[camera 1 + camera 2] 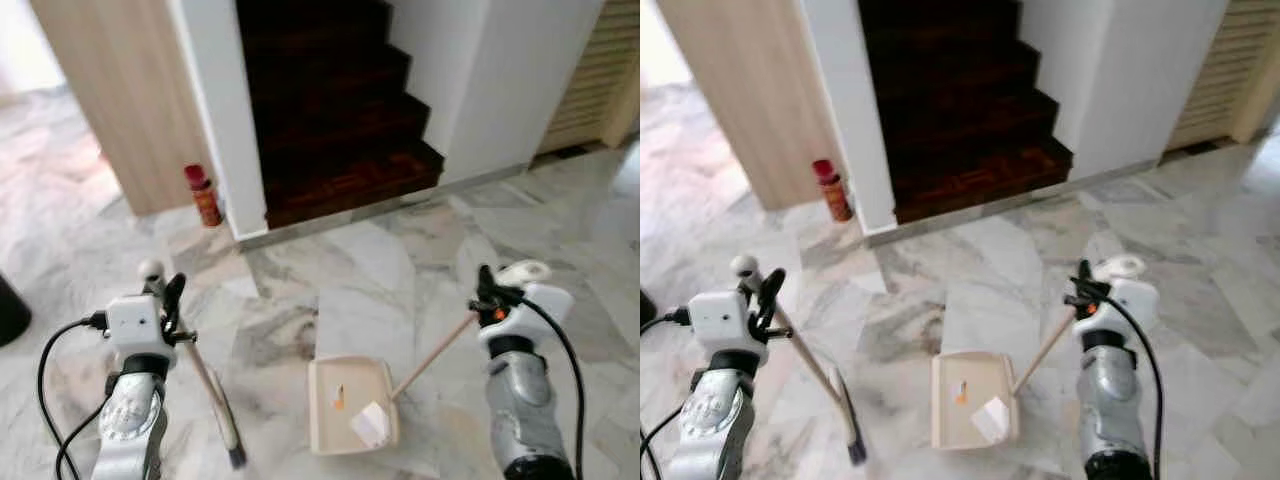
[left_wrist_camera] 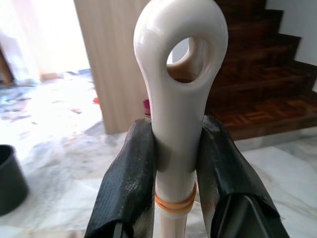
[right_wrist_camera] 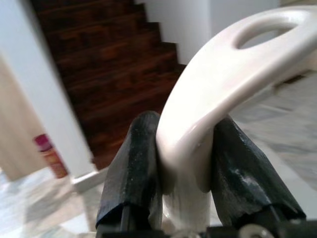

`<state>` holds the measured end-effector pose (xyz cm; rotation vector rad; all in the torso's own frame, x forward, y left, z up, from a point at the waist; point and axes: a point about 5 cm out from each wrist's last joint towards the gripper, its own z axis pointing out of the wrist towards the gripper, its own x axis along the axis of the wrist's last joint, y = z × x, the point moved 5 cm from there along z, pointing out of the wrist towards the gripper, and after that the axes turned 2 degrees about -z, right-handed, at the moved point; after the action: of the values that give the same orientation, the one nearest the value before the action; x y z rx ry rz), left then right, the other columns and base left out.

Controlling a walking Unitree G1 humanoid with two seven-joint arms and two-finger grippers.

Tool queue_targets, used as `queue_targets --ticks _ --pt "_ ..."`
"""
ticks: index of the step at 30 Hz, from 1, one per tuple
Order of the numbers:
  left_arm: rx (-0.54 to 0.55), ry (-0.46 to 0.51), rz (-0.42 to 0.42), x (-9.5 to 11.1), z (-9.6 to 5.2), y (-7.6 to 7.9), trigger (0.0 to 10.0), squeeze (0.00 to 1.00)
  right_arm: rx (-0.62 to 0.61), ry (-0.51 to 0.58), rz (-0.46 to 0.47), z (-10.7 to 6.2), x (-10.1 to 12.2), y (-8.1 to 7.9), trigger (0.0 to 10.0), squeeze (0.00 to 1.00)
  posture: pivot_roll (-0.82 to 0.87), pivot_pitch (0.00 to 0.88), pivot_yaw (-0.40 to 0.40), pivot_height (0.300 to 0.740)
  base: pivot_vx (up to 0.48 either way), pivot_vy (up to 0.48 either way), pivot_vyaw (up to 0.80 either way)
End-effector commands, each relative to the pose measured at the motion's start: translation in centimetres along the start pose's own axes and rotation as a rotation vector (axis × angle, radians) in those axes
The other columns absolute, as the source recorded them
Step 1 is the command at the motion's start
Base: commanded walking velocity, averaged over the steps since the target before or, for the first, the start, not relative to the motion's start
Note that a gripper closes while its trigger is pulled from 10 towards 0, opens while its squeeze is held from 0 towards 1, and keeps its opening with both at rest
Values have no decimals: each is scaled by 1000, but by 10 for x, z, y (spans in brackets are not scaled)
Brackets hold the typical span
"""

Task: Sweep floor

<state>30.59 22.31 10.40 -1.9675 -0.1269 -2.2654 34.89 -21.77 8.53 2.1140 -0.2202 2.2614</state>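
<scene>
Marble floor [image 1: 400, 270] lies before dark stairs [image 1: 335, 120]. Left gripper [image 2: 173, 163] is clamped on the broom [image 1: 205, 385]; right gripper [image 3: 190, 163] is clamped on the dustpan [image 1: 350, 405] handle, with the pan resting between the arms.

A pale veined marble floor [image 1: 400, 270] runs up to dark wooden stairs [image 1: 335, 110] set between white walls [image 1: 500, 80], with a light wood panel [image 1: 120, 90] at the left.

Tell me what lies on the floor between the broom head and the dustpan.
Nothing: in the left eye view, bare grey-veined marble floor separates the dark broom head from the cream plastic dustpan, which holds white and orange scraps.
</scene>
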Motion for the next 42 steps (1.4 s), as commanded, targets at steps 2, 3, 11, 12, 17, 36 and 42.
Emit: queue_targets --ticks 2,3,11,12,17,36,42 --pt "-8 46 11 12 3 6 10000 0 3 45 25 3 13 -1 10000 0 -21 0 31 740 0 0 794" --pt "-8 45 11 12 3 6 10000 0 4 45 26 3 13 -1 10000 0 -21 0 31 740 0 0 794" --pt "16 31 -17 10 4 6 10000 0 5 37 57 7 15 1 10000 0 -19 0 23 740 0 84 57" --pt "17 32 -17 11 4 6 10000 0 4 37 60 7 15 1 10000 0 -17 0 20 740 0 368 0" --pt "23 28 -17 10 3 6 10000 0 3 35 71 6 15 1 10000 0 -17 0 21 740 0 369 0" --pt "33 27 -21 12 3 4 10000 0 3 26 77 9 16 -1 10000 0 -7 0 20 740 0 364 0" --pt "31 27 -25 12 3 6 10000 0 -14 17 95 9 16 4 10000 0 -12 0 19 740 0 362 -96"
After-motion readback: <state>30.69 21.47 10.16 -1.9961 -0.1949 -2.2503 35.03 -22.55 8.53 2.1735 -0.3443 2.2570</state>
